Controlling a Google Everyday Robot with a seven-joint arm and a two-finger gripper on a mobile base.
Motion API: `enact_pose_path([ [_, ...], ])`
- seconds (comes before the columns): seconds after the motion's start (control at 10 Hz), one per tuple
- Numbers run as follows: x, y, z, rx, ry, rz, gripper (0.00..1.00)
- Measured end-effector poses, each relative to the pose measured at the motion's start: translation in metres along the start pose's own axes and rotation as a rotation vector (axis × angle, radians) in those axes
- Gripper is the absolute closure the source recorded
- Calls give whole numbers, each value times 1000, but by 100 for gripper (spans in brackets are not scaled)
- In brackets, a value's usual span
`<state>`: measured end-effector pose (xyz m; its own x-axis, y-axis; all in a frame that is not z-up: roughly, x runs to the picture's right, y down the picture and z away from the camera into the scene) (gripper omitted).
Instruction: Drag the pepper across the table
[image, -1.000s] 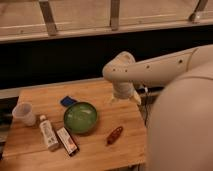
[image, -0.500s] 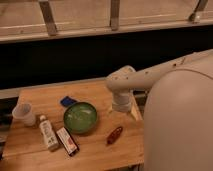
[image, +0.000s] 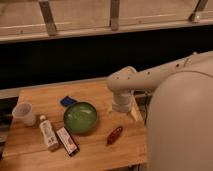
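Note:
The pepper (image: 114, 135) is a small, slim, dark red-brown item lying on the light wooden table (image: 40, 159), near its front right, to the right of the green bowl. My gripper (image: 121, 110) hangs from the white arm over the table's right side. It is just above and behind the pepper, a little apart from it.
A green bowl (image: 80, 117) sits mid-table. A blue item (image: 67, 101) lies behind it. A clear cup (image: 24, 113), a white bottle (image: 48, 133) and a white-and-dark packet (image: 67, 141) are at the left front. My arm's large white body (image: 180, 125) fills the right.
My arm has moved lower over the table, bringing the gripper nearer the pepper. The pepper and the other items have not moved.

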<state>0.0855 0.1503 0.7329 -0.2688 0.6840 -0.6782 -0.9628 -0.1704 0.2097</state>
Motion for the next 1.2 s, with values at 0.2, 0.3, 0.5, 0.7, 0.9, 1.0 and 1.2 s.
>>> enact_pose_path([
  [0.2, 6, -4, -3, -42, 32, 0, 20],
  [0.3, 11, -1, 2, -60, 53, -6, 20],
  [0.5, 21, 1, 25, -86, 99, 4, 20],
  [0.7, 31, 7, 52, -94, 136, 21, 20],
  [0.9, 47, 26, 81, -70, 156, 21, 20],
  [1.0, 57, 36, 93, -56, 169, 21, 20],
  [1.2, 62, 43, 103, -43, 181, 21, 20],
])
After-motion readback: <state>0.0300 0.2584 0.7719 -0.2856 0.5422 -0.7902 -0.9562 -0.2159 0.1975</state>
